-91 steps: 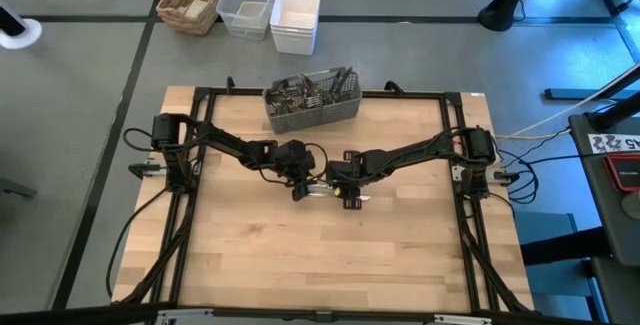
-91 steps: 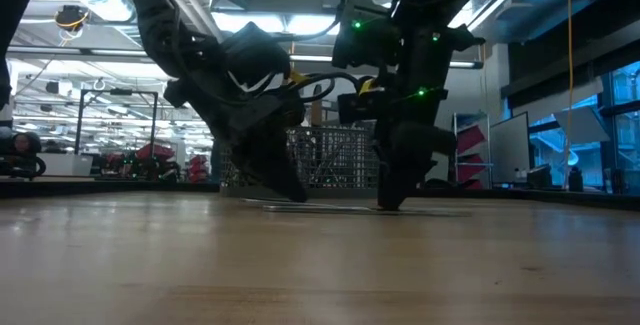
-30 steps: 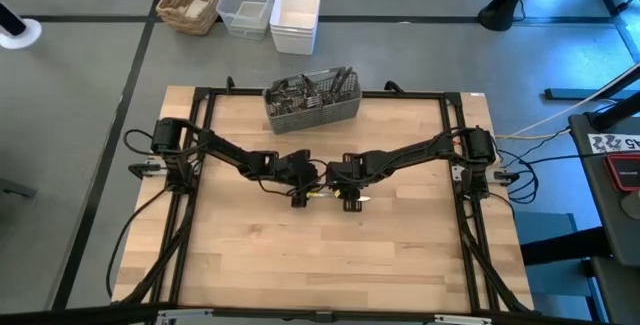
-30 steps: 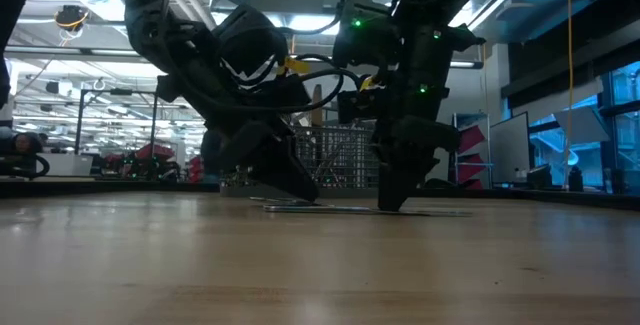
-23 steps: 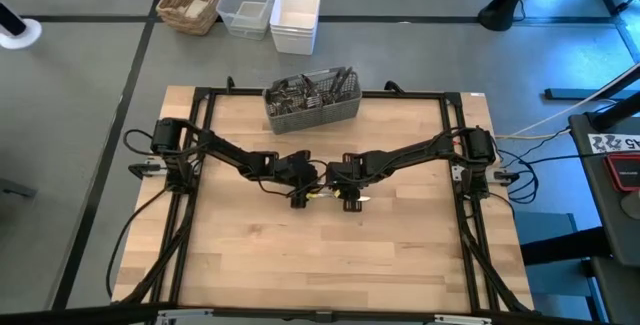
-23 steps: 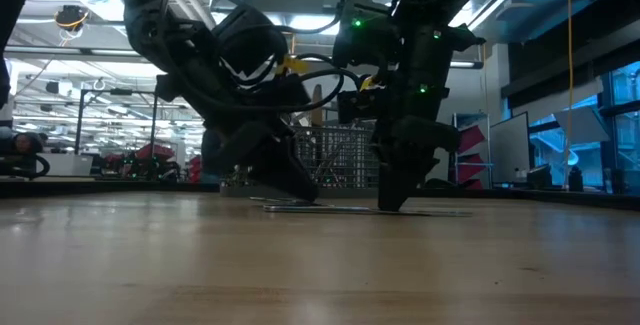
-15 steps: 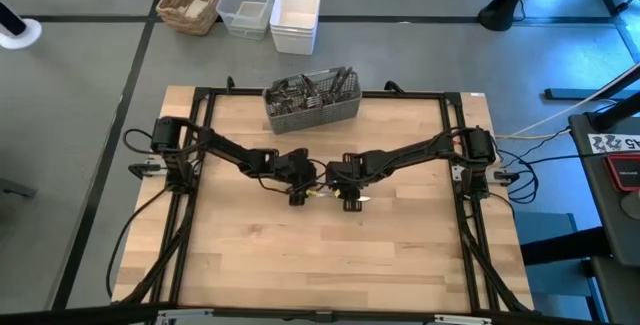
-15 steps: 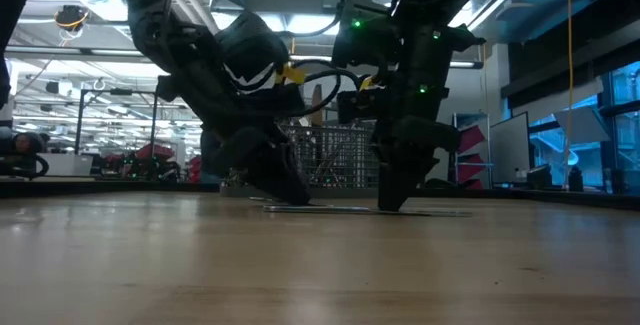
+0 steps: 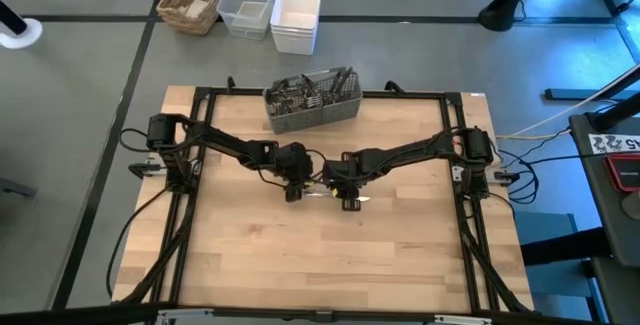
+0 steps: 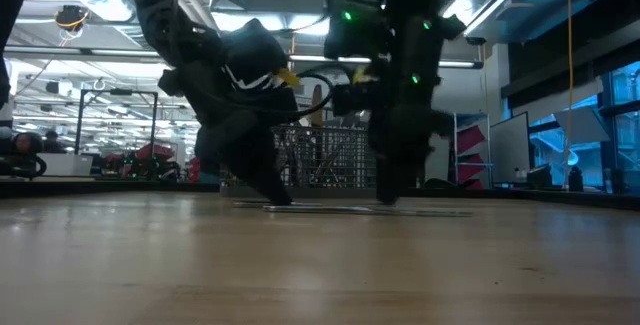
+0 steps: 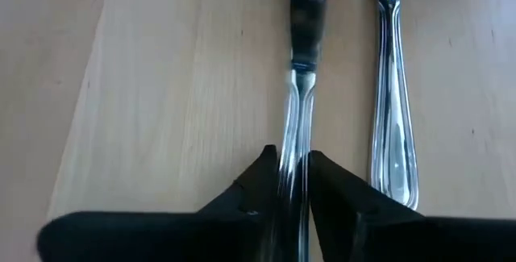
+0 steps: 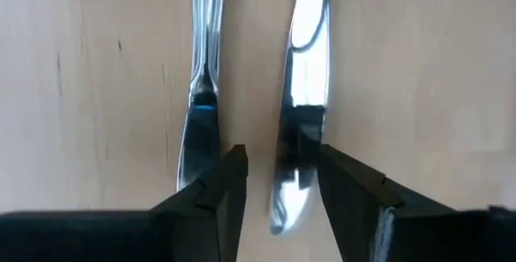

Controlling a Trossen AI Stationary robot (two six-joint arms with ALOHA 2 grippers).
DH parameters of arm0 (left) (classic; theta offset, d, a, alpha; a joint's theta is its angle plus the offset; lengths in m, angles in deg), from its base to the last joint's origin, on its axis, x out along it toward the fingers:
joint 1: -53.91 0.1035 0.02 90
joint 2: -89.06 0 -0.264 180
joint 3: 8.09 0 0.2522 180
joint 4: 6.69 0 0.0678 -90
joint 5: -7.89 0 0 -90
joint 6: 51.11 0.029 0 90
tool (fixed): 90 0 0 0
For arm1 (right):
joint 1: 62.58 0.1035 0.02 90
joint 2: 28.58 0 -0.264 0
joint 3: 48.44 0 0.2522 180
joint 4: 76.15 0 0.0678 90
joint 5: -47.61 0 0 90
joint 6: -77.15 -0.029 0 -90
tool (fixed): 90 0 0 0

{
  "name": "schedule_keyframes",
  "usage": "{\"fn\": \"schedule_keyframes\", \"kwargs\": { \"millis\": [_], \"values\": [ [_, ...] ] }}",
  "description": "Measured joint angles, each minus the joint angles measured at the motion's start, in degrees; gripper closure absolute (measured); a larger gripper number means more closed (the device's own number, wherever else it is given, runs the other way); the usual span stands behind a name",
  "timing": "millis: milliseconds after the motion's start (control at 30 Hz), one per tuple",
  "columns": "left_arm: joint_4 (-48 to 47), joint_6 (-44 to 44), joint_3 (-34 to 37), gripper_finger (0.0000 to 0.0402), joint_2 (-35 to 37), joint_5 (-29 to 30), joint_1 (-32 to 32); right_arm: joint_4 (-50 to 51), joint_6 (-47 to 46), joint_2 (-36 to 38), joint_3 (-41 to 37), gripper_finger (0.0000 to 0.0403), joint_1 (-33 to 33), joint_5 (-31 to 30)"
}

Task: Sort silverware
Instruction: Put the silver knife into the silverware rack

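Mid-table — left hand (image 9: 292, 191) slightly farther left

One camera looks straight down; one sits level at the pale wooden table (image 9: 330, 255); both wrist cameras closely share two shiny silver knives (image 11: 300, 93).

Two knives lie side by side on the surface (image 9: 300, 255) near its middle, in front of the mesh caddy (image 9: 311, 99) at the back edge. The left tool (image 11: 293, 169) pinches the handle of one knife (image 11: 303, 68), with the second knife (image 11: 393, 101) just beside it. The right tool (image 12: 278, 173) straddles a knife blade (image 12: 302, 133), seemingly without touching it. Behind the surface, on the floor, sit a basket (image 9: 191, 1) and two bins (image 9: 272, 12).
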Motion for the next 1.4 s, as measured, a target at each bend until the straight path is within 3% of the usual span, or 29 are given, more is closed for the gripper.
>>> {"fn": "schedule_keyframes", "kwargs": {
  "millis": [133,400,567,933,1133,1400],
  "values": [
    [0.03,-1.69,0.06,0.0363,-0.04,0.90,-0.38,4.74,0.22,0.26,5.54,0.0251,0.00,0.17],
    [0.26,-8.51,0.06,0.0349,-0.13,2.32,0.01,12.01,0.42,0.28,13.05,0.0251,0.00,0.11],
    [4.39,-15.82,0.62,0.0350,-0.31,-0.10,1.25,14.30,0.42,0.37,14.43,0.0251,0.00,0.06],
    [7.62,-22.82,0.62,0.0349,-0.50,-5.77,4.25,19.48,-0.11,3.04,14.56,0.0251,0.00,-0.09],
    [7.94,-27.22,0.58,0.0347,-0.59,-9.59,6.02,17.63,0.82,3.62,13.73,0.0251,0.00,-2.72],
    [8.05,-29.96,0.51,0.0346,-0.61,-12.28,6.99,2.47,6.57,3.61,4.35,0.0251,0.00,-4.60]
  ]
}}
